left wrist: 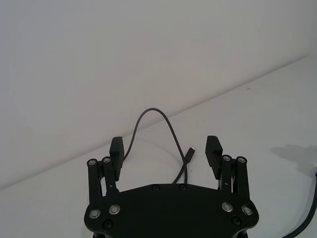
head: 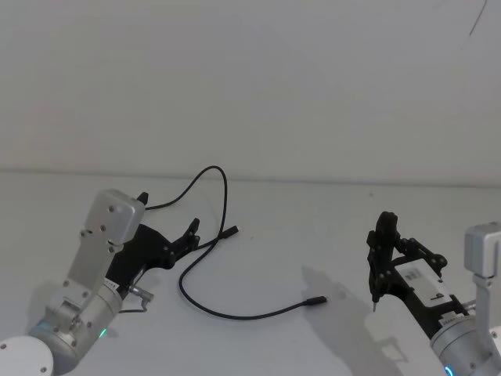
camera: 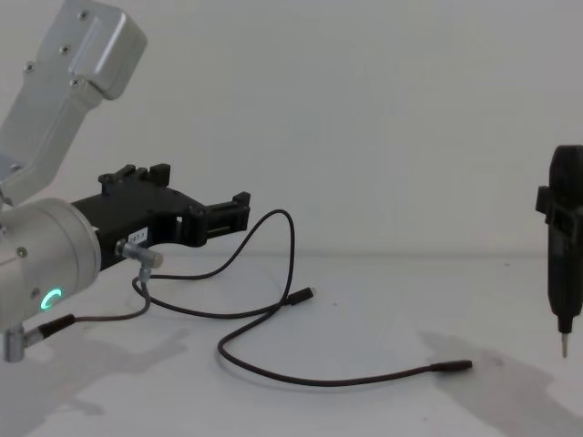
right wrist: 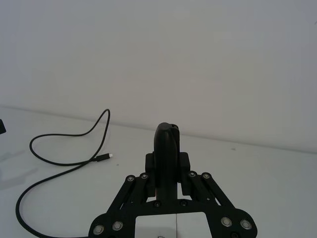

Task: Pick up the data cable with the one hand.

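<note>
- Tool, slim and black, clamped in the right claw at near right, pin tip pointing down above the table.
- At near left, the left claw with fingers spread wide, gripping nothing; a short grey wire with silver plugs at its wrist.
- On the table between the arms, the data cable: one plug near centre, the cord curving left, then arching up by the left claw's tips; whether they touch cannot be told.
- Farther back, the second plug, right of the left claw.
- Beyond, a blank white wall.

Pin-tipped black tool, white table.
</note>
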